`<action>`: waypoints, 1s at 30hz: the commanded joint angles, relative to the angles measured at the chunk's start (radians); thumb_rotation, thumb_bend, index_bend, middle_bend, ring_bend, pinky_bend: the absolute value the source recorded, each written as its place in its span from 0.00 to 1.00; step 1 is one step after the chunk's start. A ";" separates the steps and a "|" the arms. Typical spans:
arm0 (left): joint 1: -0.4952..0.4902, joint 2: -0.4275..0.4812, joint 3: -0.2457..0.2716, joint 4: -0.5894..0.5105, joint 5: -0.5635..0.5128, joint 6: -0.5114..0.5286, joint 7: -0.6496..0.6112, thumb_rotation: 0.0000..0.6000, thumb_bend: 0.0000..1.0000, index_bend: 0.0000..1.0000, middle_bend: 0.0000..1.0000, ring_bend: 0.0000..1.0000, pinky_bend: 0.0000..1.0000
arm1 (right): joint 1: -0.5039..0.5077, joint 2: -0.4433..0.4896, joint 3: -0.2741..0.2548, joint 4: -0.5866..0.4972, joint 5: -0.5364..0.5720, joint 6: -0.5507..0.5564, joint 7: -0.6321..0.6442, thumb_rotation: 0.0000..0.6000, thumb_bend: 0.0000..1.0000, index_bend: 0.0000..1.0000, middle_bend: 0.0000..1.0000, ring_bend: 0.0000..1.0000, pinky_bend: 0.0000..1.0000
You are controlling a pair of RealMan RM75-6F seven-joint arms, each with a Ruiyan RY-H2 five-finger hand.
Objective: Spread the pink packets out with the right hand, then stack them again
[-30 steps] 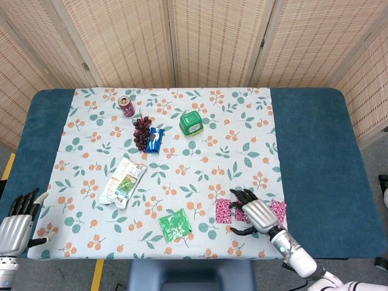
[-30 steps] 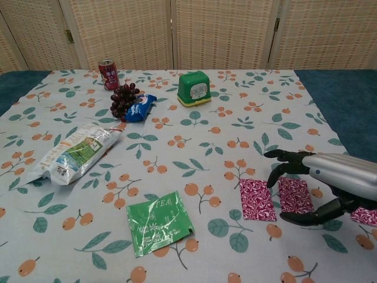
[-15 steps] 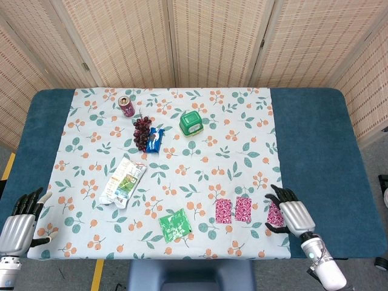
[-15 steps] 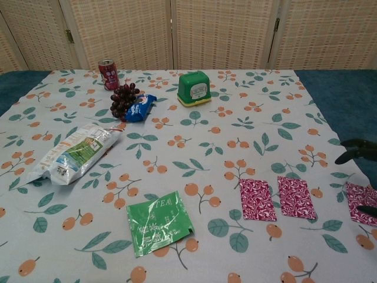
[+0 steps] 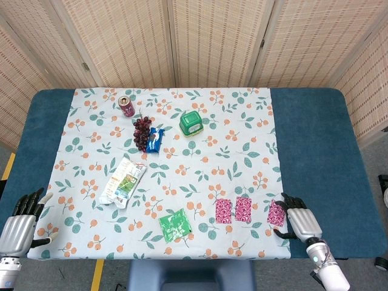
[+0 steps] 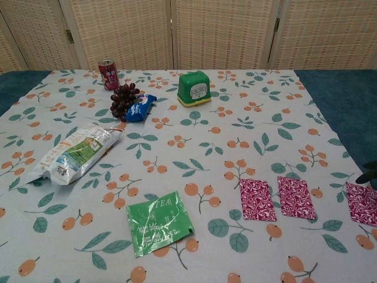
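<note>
The right hand (image 5: 297,217) had drawn back off the three pink packets (image 6: 294,197), fingers apart and empty. The left hand (image 5: 21,221) idled open; spreading looked finished, restacking next

Both robot hands (image 5: 301,220) (image 5: 18,225) empty, fingers spread.
</note>
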 commanded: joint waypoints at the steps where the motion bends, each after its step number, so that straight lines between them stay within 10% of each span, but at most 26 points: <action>1: -0.001 0.000 0.000 0.001 0.001 0.000 -0.001 1.00 0.17 0.14 0.00 0.03 0.00 | -0.001 -0.004 0.009 0.001 0.015 0.006 -0.016 0.75 0.31 0.15 0.00 0.00 0.00; 30: -0.003 -0.006 0.001 0.014 -0.010 -0.014 -0.008 1.00 0.17 0.14 0.00 0.03 0.00 | 0.018 -0.054 0.042 0.058 0.082 -0.031 -0.050 0.74 0.31 0.15 0.00 0.00 0.00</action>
